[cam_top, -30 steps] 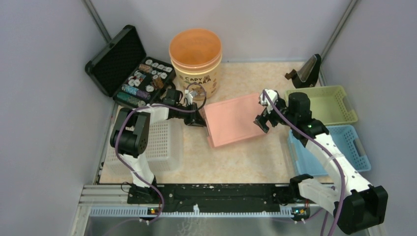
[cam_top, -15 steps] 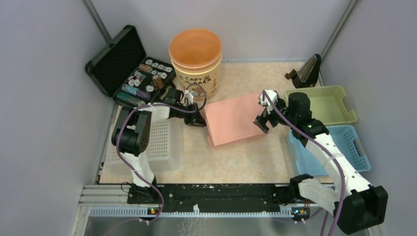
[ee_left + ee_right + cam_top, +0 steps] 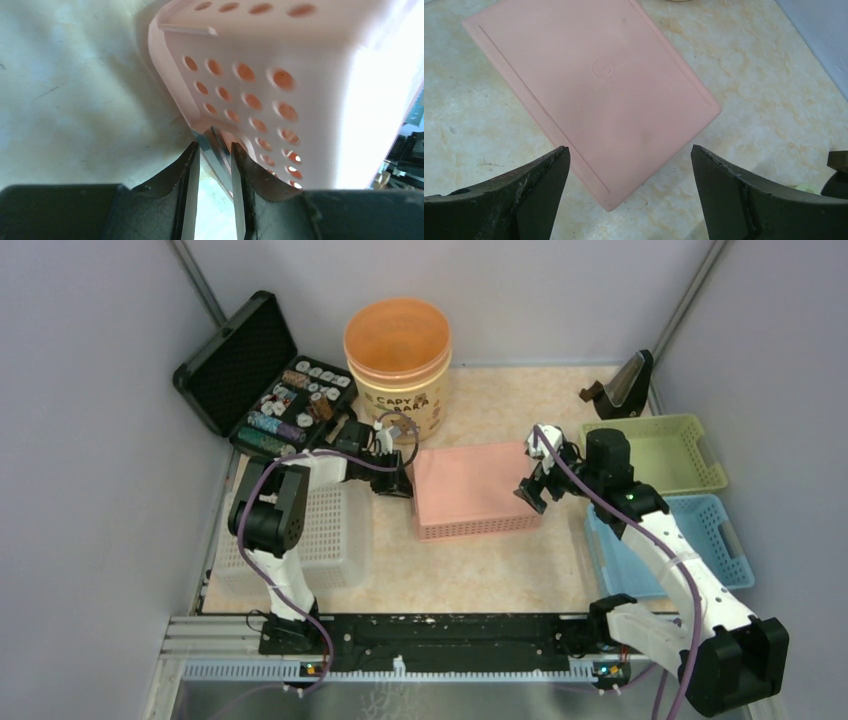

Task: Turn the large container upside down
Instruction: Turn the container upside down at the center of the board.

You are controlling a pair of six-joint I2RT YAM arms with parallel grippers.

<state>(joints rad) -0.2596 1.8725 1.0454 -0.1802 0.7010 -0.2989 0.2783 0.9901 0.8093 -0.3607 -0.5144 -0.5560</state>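
Observation:
The large pink container [image 3: 472, 485] lies upside down in the middle of the table, its smooth base facing up. My left gripper [image 3: 408, 485] is at its left edge. In the left wrist view the perforated wall [image 3: 260, 75] fills the frame, and my left gripper [image 3: 214, 145] is partly open around the thin rim, which sits between the fingertips. My right gripper [image 3: 530, 490] hovers over the right end. In the right wrist view it [image 3: 629, 148] is wide open above one corner of the base [image 3: 594, 75] and touches nothing.
An orange tub [image 3: 398, 350] and an open black case [image 3: 265, 380] stand at the back left. A white basket [image 3: 320, 540] sits under the left arm. A green basket [image 3: 655, 452] and a blue basket [image 3: 690, 540] are on the right, with a black stand [image 3: 620, 385] behind them.
The pink container was tilted with its left edge raised and now lies flat, base up. My left gripper stayed at its left rim. My right gripper barely moved.

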